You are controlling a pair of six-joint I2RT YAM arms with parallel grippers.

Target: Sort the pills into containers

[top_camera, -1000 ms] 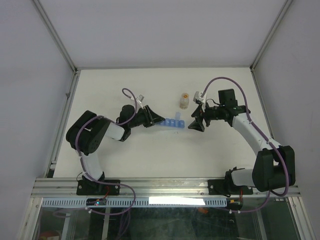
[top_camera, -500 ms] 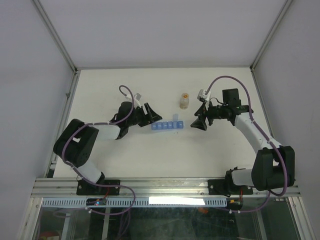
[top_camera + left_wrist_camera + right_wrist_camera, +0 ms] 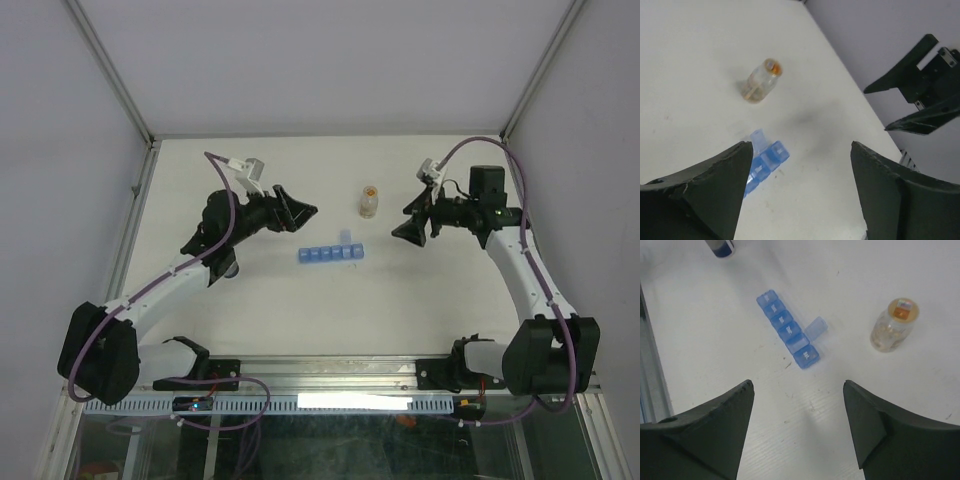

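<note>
The right wrist view makes plain one raised lid on the containers (image 3: 788,329), which from overhead lie at seven o'clock from the bottle (image 3: 369,201), between the left gripper (image 3: 305,218) and right gripper (image 3: 402,222), both with jaws apart and empty, on a white table (image 3: 250,300) inside grey walls.

The strip of blue containers (image 3: 787,335) is seen lying on the white tabletop (image 3: 700,340), one lid flipped open, with a clear bottle (image 3: 893,326) set apart to its right, beyond the right gripper's (image 3: 797,387) spread fingers.

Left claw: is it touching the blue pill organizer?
Apart. The top external view shows bare table between the open left claw and the pill organizer.
</note>
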